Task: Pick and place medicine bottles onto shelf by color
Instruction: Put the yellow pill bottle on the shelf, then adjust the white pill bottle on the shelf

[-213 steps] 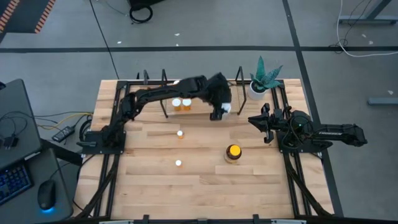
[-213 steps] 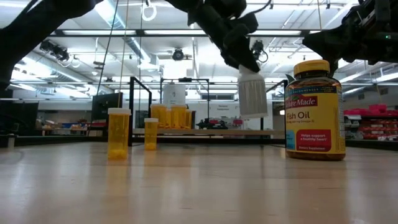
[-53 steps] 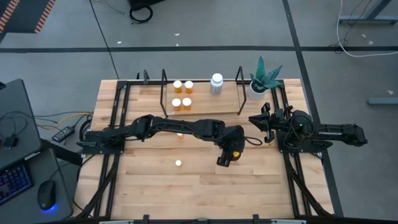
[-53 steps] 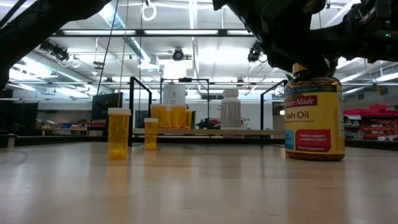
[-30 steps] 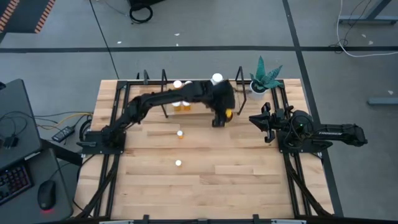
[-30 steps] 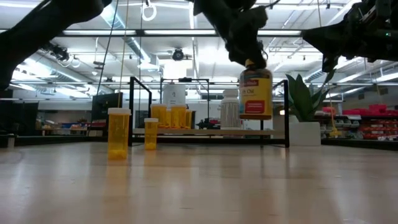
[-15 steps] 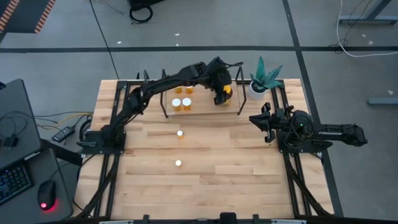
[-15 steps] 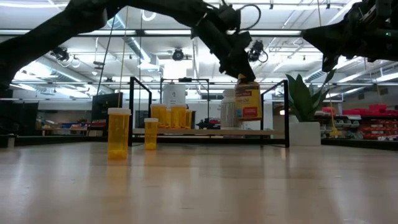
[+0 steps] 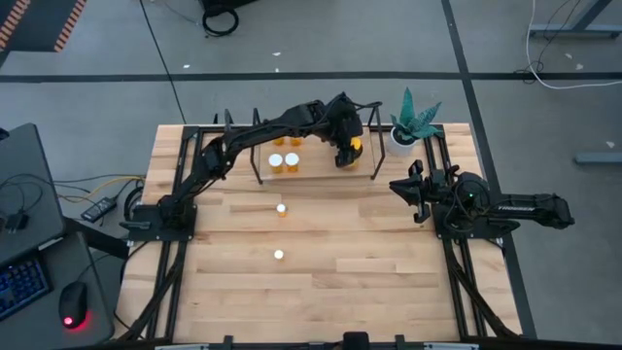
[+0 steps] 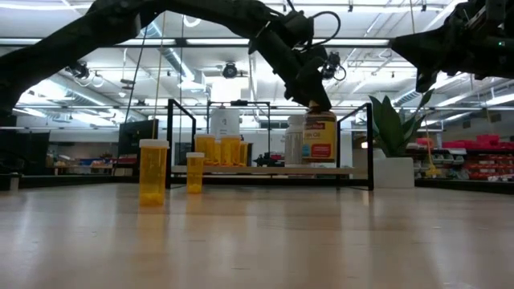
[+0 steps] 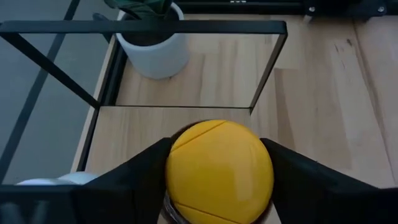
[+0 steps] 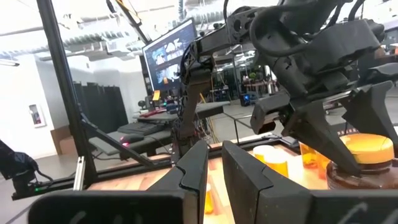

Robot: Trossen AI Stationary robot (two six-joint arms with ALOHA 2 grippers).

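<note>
My left gripper (image 9: 349, 148) reaches over the right part of the shelf (image 9: 374, 146) and is shut on the dark amber bottle (image 10: 321, 140), which has a yellow cap. The white bottle (image 10: 295, 146) stands just beside it on the shelf board; the arm hides it in the high view. Several small orange bottles (image 9: 283, 160) stand on the left part of the shelf. Two more orange bottles (image 9: 282, 207) (image 9: 279, 255) stand on the tabletop. My right gripper (image 9: 410, 192) waits at the table's right side, slightly open and empty. My left gripper pinches the amber bottle's yellow cap (image 11: 219, 168) between its two fingers (image 11: 146, 180), one on each side. The fingers come from above, slanting down from the table's left. The bottle stands upright, and its base seems to rest on the shelf board (image 10: 265, 169).
A white pot with a green plant (image 9: 408, 124) stands just right of the shelf at the far right corner. Black frame rails (image 9: 185, 194) run along both table sides. The near half of the wooden tabletop (image 9: 340, 292) holds only the two loose orange bottles.
My left gripper has carried the amber bottle toward the table's far edge, from above the table in front of the shelf onto its right part. The bottle hung tilted half a second ago and now stands upright beside the white bottle.
</note>
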